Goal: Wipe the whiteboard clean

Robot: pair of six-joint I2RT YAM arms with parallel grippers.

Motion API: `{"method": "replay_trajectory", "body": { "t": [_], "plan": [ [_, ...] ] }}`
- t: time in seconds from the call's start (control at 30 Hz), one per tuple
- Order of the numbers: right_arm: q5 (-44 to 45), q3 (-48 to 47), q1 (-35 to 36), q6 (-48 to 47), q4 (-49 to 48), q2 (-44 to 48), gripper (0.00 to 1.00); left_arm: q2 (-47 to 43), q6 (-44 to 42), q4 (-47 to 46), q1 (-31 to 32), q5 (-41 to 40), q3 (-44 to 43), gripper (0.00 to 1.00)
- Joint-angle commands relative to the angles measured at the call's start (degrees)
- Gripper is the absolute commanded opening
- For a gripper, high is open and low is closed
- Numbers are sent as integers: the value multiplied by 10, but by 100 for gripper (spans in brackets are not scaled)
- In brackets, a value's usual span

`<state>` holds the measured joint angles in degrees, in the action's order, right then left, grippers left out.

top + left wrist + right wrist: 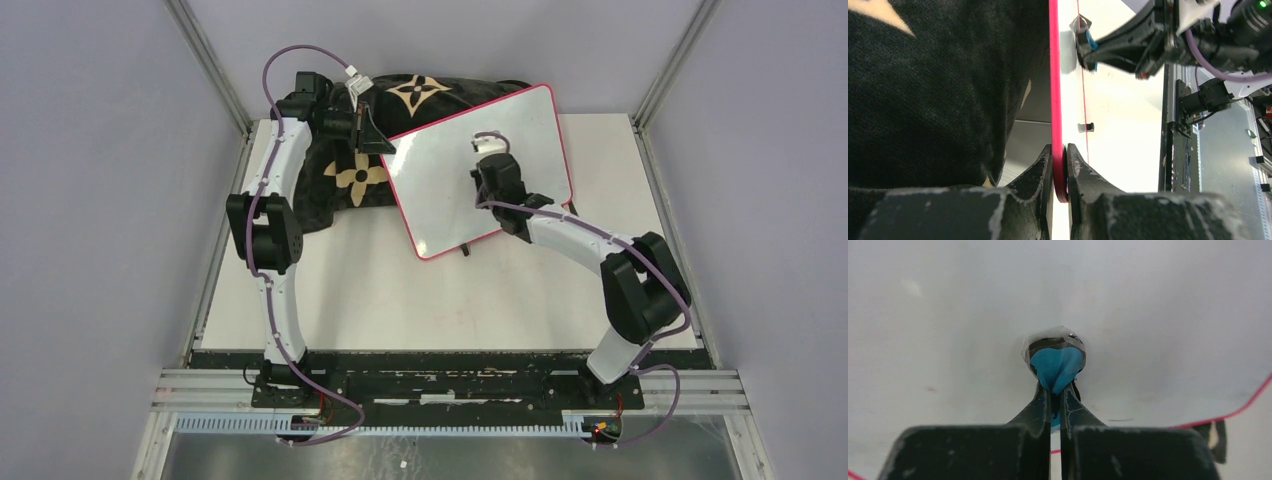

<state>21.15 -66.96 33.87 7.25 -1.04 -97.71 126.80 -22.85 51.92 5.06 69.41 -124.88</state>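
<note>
Wiping: board (450,190) is clamped by left gripper (1060,150), blue pad (1055,365) pinched in right gripper (1054,390); flat, even pressure is advised.

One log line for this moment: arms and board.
left gripper: shut on whiteboard frame | right gripper: shut on blue eraser pad, tip at board face | whiteboard: propped on black cushion

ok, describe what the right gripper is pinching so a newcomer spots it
Start at the whiteboard, the pink-framed panel beside the black flowered cushion. Over its middle the right gripper is shut on a small blue pad against the white face. It is the only blue thing there, edged with clear wrap.
</note>
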Motion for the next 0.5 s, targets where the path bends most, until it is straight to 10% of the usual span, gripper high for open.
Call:
{"method": "replay_trajectory", "body": {
  "t": [0.0, 0.23, 0.47],
  "plan": [
    [39, 26, -27, 3, 23, 57, 1, -23, -47, 22, 17, -3, -2, 3],
    [24, 49, -27, 11, 54, 114, 1, -27, -20, 15, 16, -5, -18, 6],
    [8, 71, -27, 16, 53, 147, 1, -36, 9, -5, 17, -4, -24, 53]
  ]
}}
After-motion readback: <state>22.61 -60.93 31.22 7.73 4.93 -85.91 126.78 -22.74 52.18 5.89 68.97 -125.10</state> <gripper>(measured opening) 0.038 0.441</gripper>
